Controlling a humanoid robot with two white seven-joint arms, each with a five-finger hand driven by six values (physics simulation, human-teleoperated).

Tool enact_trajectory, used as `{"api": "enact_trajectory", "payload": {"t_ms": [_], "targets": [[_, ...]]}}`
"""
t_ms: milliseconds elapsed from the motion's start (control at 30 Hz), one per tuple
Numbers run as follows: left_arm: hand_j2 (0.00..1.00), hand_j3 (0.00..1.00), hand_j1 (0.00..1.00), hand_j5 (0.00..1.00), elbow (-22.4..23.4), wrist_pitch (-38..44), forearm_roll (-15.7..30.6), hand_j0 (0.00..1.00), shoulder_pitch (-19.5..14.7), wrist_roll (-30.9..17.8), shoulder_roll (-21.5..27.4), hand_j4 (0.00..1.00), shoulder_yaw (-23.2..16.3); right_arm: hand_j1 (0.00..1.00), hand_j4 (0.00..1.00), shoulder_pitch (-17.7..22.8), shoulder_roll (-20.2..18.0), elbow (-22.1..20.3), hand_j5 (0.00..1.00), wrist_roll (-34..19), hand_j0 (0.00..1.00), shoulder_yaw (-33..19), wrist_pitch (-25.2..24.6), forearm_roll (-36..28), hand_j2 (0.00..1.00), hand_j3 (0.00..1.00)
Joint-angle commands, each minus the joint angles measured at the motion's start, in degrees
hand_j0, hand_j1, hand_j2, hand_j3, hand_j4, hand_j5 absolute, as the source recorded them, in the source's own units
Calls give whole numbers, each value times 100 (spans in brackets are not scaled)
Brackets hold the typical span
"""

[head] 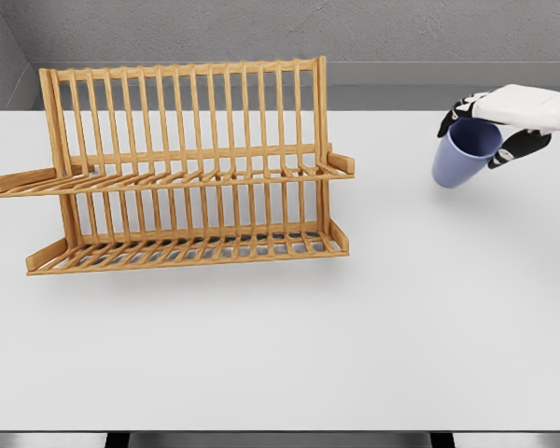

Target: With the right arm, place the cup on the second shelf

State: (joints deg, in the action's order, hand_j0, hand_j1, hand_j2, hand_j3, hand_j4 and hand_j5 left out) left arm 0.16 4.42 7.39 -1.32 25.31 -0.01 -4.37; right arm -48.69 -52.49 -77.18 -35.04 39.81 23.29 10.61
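- At far right, the right hand [504, 117] has its fingers wrapped round the blue cup [464, 152], tilted, apparently clear of the tabletop [355, 327].
- Grasp done; carrying to the wooden rack [182, 168] and its upper shelf [168, 177] remains.

Open table [429, 308] lies between right hand [493, 123] and wooden rack [182, 168] at 9 o'clock. Nothing stands in the way.
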Motion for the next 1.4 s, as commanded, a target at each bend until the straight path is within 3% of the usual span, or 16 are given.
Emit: {"api": "enact_trajectory", "payload": {"t_ms": [0, 767, 1367], "targets": [[100, 100, 100, 100, 2, 6, 0, 100, 0, 0, 1, 100, -2, 64, 64, 0, -24, -105, 64, 4, 64, -149, -8, -33, 64, 64], [100, 100, 100, 100, 2, -3, 0, 100, 0, 0, 1, 100, -2, 64, 64, -18, -15, -992, 64, 4, 64, -720, -43, -24, 64, 64], [100, 100, 100, 100, 2, -3, 0, 100, 0, 0, 1, 100, -2, 64, 64, -185, 64, -1775, 64, 4, 64, -773, -61, -33, 64, 64]]}}
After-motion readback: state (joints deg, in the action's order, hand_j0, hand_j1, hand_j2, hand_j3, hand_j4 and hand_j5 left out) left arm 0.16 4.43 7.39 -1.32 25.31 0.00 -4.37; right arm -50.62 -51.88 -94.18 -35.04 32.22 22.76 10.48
